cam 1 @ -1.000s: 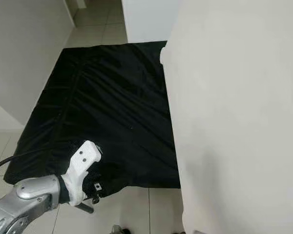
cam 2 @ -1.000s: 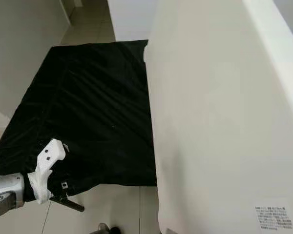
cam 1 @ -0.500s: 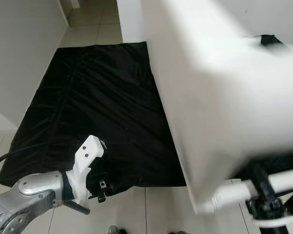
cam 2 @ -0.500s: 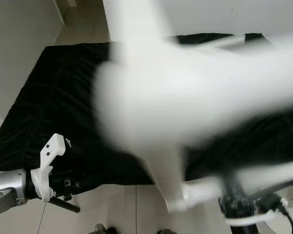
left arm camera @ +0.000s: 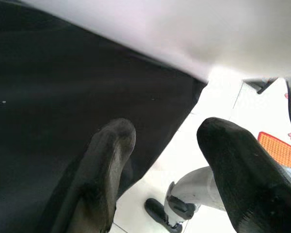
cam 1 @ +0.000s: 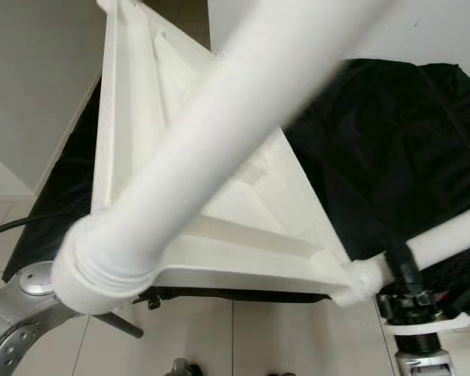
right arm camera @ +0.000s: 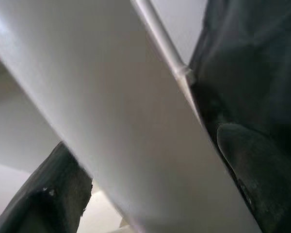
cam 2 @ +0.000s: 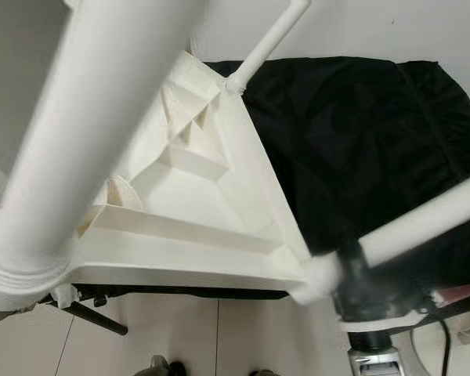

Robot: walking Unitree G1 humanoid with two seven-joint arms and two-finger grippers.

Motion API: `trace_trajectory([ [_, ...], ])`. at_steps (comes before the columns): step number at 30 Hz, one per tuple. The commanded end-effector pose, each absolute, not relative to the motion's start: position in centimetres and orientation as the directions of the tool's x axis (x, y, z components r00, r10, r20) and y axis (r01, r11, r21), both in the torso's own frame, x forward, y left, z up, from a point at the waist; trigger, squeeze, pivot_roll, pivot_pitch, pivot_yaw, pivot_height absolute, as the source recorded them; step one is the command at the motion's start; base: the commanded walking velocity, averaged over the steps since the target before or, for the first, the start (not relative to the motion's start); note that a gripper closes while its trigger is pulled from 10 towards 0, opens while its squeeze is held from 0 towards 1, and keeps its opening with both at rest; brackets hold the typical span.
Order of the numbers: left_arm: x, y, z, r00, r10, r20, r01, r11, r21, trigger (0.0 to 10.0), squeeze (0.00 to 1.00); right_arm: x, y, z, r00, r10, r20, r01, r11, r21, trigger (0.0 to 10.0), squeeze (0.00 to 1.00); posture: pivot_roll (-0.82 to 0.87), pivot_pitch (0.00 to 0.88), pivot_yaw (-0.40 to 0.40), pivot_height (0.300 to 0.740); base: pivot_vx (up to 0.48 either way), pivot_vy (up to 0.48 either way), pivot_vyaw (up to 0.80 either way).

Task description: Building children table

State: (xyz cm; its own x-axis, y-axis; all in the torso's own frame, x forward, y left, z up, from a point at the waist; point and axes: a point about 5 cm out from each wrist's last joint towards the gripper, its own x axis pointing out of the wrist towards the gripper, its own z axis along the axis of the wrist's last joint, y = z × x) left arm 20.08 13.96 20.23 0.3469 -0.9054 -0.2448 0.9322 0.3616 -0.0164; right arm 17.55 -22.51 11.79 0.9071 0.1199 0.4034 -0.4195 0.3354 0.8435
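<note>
A raised table above pale floor tiles (cam 2: 219, 337) carries a spread black cloth (cam 1: 392, 149). Above it, the white plastic children's table (cam 2: 196, 211) is held tilted, ribbed underside toward the head camera, legs projecting. Right gripper (right arm camera: 150, 184) is clenched on one white round leg (cam 2: 423, 223). Left gripper (left arm camera: 160, 141) hangs released over the cloth's edge.

— What covers the ground here?
— A pale tiled floor (cam 1: 219, 337) with thin grout lines.
— And on the raised table above the tiles?
— A big black cloth (cam 2: 360, 149), wrinkled, spread flat up to the white wall (cam 2: 376, 27). A dark cable (cam 1: 8, 233) loops through the air at the cloth's left edge.
</note>
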Motion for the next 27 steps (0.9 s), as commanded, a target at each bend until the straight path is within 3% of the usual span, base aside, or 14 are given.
trace_trajectory([
  [1, 19.5, 13.5, 20.9, 0.262, -0.939, -0.222, 0.963, 0.268, 0.002, 10.0, 0.0, 17.4, -23.0, 11.7, 0.919, 0.095, 0.384, -0.391, 0.352, 0.85, 10.0, 0.0, -0.03, 0.156, 0.046, 0.74, 0.0, 0.0, 0.0],
  [5, 20.4, 13.8, 21.2, 0.32, -0.923, -0.212, 0.946, 0.321, 0.031, 10.0, 0.0, 17.6, -23.5, 11.7, 0.924, 0.069, 0.376, -0.376, 0.344, 0.86, 10.0, 0.0, -0.02, 0.163, 0.043, 0.74, 0.0, 0.0, 0.0],
  [7, 22.4, 14.6, 22.7, 0.424, -0.891, -0.162, 0.905, 0.413, 0.1, 10.0, 0.0, 18.3, -23.8, 11.4, 0.93, 0.017, 0.367, -0.357, 0.283, 0.89, 10.0, 0.0, -0.02, 0.164, 0.042, 0.74, 0.0, 0.0, 0.0],
  [9, 22.4, 14.6, 22.7, 0.424, -0.891, -0.162, 0.905, 0.413, 0.1, 10.0, 0.0, 18.3, -23.8, 11.4, 0.93, 0.017, 0.367, -0.357, 0.283, 0.89, 10.0, 0.0, -0.02, 0.164, 0.042, 0.74, 0.0, 0.0, 0.0],
  [10, 24.3, 14.8, 25.0, 0.515, -0.855, -0.057, 0.851, 0.503, 0.151, 10.0, 0.0, 19.6, -24.3, 11.1, 0.94, -0.06, 0.337, -0.32, 0.192, 0.928, 10.0, 0.0, -0.01, 0.166, 0.038, 0.74, 0.0, 0.0, 0.0],
  [13, 24.8, 14.8, 25.7, 0.534, -0.845, -0.021, 0.837, 0.525, 0.152, 10.0, 0.0, 20.1, -24.4, 11.0, 0.944, -0.077, 0.321, -0.304, 0.179, 0.936, 10.0, 0.0, -0.01, 0.166, 0.038, 0.74, 0.0, 0.0, 0.0],
  [14, 25.5, 14.4, 26.8, 0.554, -0.832, 0.025, 0.821, 0.551, 0.148, 10.0, 0.0, 21.0, -24.6, 11.1, 0.948, -0.106, 0.301, -0.288, 0.12, 0.95, 10.0, 0.0, -0.01, 0.164, 0.036, 0.74, 0.0, 0.0, 0.0],
  [15, 25.5, 14.4, 26.8, 0.554, -0.832, 0.025, 0.821, 0.551, 0.148, 10.0, 0.0, 21.0, -24.6, 11.1, 0.948, -0.106, 0.301, -0.288, 0.12, 0.95, 10.0, 0.0, -0.01, 0.164, 0.036, 0.74, 0.0, 0.0, 0.0],
  [16, 26.5, 13.6, 28.2, 0.577, -0.813, 0.078, 0.802, 0.582, 0.133, 10.0, 0.0, 22.8, -24.6, 11.4, 0.959, -0.111, 0.261, -0.251, 0.097, 0.963, 10.0, 0.0, 0.0, 0.16, 0.025, 0.74, 0.0, 0.0, 0.0],
  [27, 32.1, 10.6, 32.8, 0.694, -0.704, 0.152, 0.699, 0.709, 0.094, 10.0, 0.0, 30.6, -22.1, 15.2, 0.966, 0.013, 0.258, -0.258, 0.108, 0.96, 10.0, 0.0, -0.01, 0.149, 0.018, 0.74, 0.0, 0.0, 0.0],
])
